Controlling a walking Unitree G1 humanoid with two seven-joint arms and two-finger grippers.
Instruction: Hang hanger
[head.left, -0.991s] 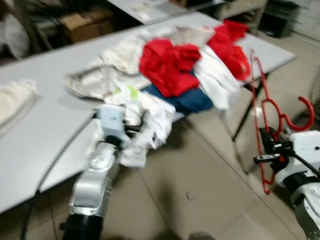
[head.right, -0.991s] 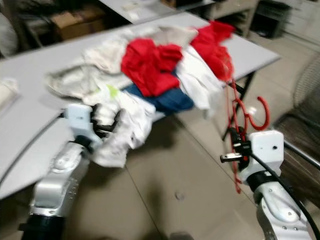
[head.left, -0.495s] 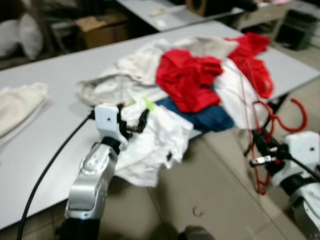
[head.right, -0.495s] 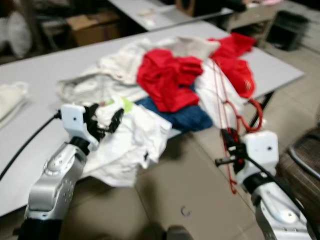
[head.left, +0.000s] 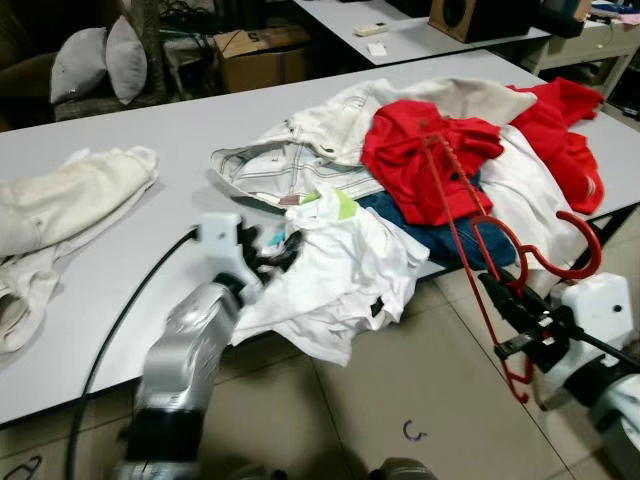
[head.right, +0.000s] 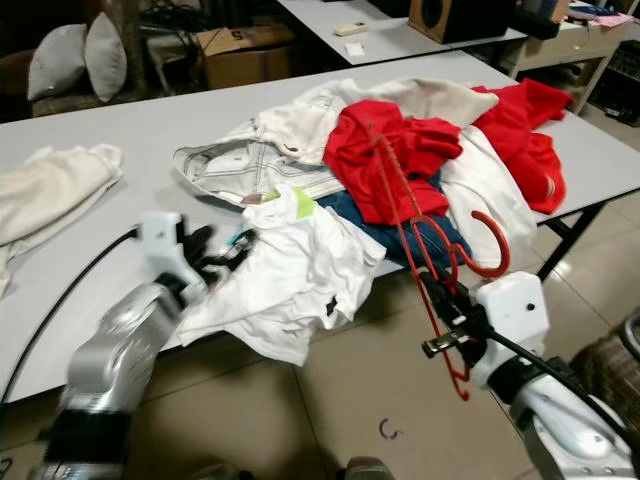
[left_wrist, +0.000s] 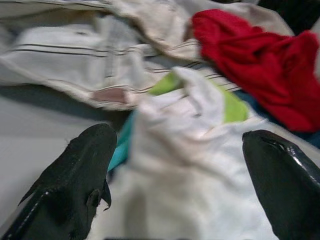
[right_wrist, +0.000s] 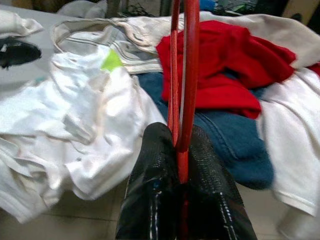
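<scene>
Clothing is heaped on a long grey table (head.left: 120, 230), taken here as the landmark. At the table's near edge a white T-shirt (head.left: 350, 275) with a green neck label is draped, its hem hanging over the edge toward the tiled floor (head.left: 420, 400). Behind the T-shirt a striped cream garment (head.left: 270, 165) is spread, and beside that a red garment (head.left: 425, 165) is piled on a blue denim piece (head.left: 430, 235). A second red garment (head.left: 565, 130) lies at the table's right end on white fabric. A cream bundle (head.left: 60, 200) is set apart at the left end. A cardboard box (head.left: 260, 55) and grey cushions (head.left: 100, 60) are seen beyond the table's far side.

The left gripper (left_wrist: 185, 165) is held at the near edge, fingers spread wide on either side of the T-shirt's collar, nothing clasped. The right gripper (right_wrist: 182, 170) is placed off the near right side, over the floor, fingers pressed together on the red hanger (head.left: 480, 230). The hanger is tilted up from that grip, its thin frame crossing in front of the denim and red pile, its hook (head.left: 575, 245) lying just above the gripper.
</scene>
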